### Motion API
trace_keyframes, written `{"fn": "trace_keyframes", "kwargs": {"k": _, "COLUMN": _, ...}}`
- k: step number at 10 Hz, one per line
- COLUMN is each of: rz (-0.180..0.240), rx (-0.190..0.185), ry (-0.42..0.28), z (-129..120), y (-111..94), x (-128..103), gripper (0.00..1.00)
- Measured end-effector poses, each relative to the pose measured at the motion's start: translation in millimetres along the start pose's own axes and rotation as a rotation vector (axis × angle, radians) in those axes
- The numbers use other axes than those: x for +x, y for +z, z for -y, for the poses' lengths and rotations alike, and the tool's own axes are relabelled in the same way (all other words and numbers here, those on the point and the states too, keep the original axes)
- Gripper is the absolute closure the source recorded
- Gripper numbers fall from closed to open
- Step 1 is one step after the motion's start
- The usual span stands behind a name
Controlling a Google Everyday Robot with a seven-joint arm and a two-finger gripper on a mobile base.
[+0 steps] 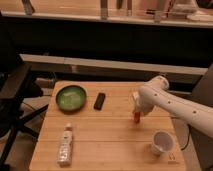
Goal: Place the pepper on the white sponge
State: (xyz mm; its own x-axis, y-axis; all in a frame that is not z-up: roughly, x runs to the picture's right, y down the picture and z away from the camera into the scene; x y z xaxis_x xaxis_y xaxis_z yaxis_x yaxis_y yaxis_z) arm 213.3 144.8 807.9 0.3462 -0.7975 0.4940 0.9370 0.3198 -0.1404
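green bowl point(70, 97) | black block point(100, 101) | pale bottle point(65, 145) | white cup point(162, 142) | wooden table point(110, 145)

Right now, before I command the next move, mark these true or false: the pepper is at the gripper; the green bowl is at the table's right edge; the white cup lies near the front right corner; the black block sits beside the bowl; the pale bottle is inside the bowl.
1. The pepper is at the gripper, hanging upright on the table's right side. True.
2. The green bowl is at the right edge of the table. False: it sits at the back left.
3. The white cup is near the front right corner. True.
4. The black block sits just right of the bowl. True.
5. The pale bottle is inside the bowl. False: it lies on the table, front left.
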Motion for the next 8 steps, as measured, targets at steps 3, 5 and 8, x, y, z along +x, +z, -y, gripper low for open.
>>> {"fn": "trace_keyframes", "kwargs": {"k": 3, "rz": -0.004, "rx": 0.009, "ry": -0.006, "z": 4.5, "y": 3.5, "x": 16.2, "gripper": 0.97}}
{"fn": "trace_keyframes", "kwargs": {"k": 5, "rz": -0.003, "rx": 0.016, "ry": -0.016, "z": 18.2, "y": 5.9, "x": 27.6, "gripper": 0.97}}
{"fn": "trace_keyframes", "kwargs": {"k": 8, "rz": -0.004, "rx": 0.013, "ry": -0.013, "z": 3.8, "y": 4.8, "x": 34.0, "gripper": 0.97}}
